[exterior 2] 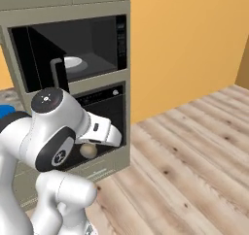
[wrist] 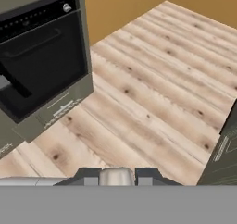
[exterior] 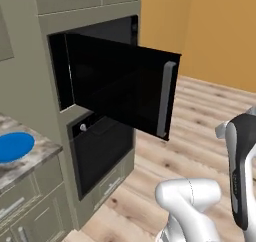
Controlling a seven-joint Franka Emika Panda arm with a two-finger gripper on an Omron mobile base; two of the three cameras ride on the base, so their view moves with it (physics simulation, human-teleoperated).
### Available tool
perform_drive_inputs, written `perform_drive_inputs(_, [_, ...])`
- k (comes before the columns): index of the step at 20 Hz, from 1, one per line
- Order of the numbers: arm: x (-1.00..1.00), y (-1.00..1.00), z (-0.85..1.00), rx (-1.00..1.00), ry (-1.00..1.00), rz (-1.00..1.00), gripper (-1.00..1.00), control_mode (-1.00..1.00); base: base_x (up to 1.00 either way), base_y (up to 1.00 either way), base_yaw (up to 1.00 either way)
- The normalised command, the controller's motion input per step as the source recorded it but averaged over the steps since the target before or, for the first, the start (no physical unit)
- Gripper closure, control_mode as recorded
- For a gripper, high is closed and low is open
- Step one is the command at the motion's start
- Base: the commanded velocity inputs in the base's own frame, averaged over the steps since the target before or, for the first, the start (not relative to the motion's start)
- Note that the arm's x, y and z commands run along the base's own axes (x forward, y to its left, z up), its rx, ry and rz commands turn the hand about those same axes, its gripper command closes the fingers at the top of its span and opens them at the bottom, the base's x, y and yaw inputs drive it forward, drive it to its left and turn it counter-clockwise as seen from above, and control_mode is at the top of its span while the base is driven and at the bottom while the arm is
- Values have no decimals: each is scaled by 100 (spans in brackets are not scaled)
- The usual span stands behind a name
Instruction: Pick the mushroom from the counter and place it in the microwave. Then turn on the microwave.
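hand [wrist: 116,176] seen from its own camera: the two dark fingertips [wrist: 88,176] are drawn close, clamped on a small pale, rounded thing between them, the mushroom [wrist: 116,176]. in the right base view we see the same tan lump [exterior 2: 88,150] just under the white wrist, at about 7 o'clock from the oven front. hand closed on the mushroom, then; nothing else touches it.

the hand camera looks down on the wooden floor [wrist: 157,93], with the black oven [wrist: 39,61] at 10 o'clock in that view.

microwave [exterior: 95,71] door [exterior: 120,86] stands swung wide, grey bar handle [exterior: 166,98] at its free edge. in the right base view we look into the cavity, where a pale round turntable [exterior 2: 74,63] lies on the floor of it, at about 11 o'clock from the hand. the mushroom is well apart from the cavity, lower, in front of the oven.

the surface [exterior: 30,158] shows at 8 o'clock in the left base view, with a blue plate [exterior: 14,146] lying flat on it.
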Motion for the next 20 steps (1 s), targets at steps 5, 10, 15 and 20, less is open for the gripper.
perform_drive_inputs(5, [0,0,0,0,0,0,100,100,36,-22,-19])
perform_drive_inputs(10, [0,0,0,0,0,0,100,100,42,-22,-8])
perform_drive_inputs(15, [0,0,0,0,0,0,100,100,51,-24,-1])
perform_drive_inputs(20, [0,0,0,0,0,0,100,100,56,-20,-1])
